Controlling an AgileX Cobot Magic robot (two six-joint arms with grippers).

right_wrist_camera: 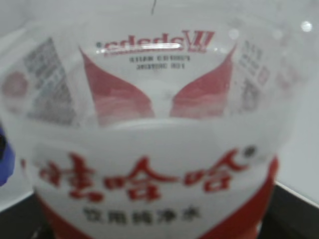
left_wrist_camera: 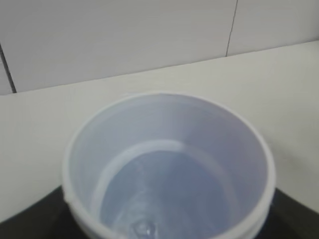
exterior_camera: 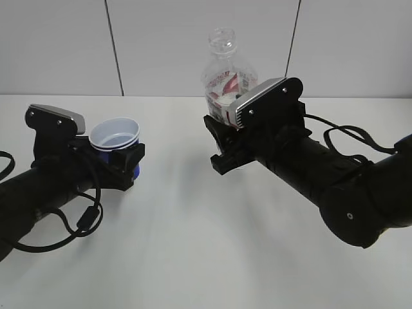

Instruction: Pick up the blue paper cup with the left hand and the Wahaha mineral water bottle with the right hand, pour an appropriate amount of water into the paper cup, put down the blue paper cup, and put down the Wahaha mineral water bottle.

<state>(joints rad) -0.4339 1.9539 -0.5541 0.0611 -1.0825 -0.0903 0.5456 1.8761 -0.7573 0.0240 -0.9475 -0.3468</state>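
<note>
The blue paper cup [exterior_camera: 116, 136] stands upright between the jaws of my left gripper [exterior_camera: 121, 161], which is shut on it. In the left wrist view the cup [left_wrist_camera: 169, 124] fills the lower middle of the frame, with clear water [left_wrist_camera: 169, 199] and a small bubble in its white bottom. The Wahaha bottle [exterior_camera: 224, 71], uncapped and upright, is held by my right gripper [exterior_camera: 225, 138], shut on its lower part. Its red-and-white label [right_wrist_camera: 149, 179] fills the right wrist view. The bottle's base is hidden behind the gripper. Cup and bottle are well apart.
The white table [exterior_camera: 180, 257] runs to a white panelled wall [exterior_camera: 161, 45] at the back. A black cable [exterior_camera: 84, 222] loops under the left arm. The right arm's bulky body [exterior_camera: 347, 199] fills the right side.
</note>
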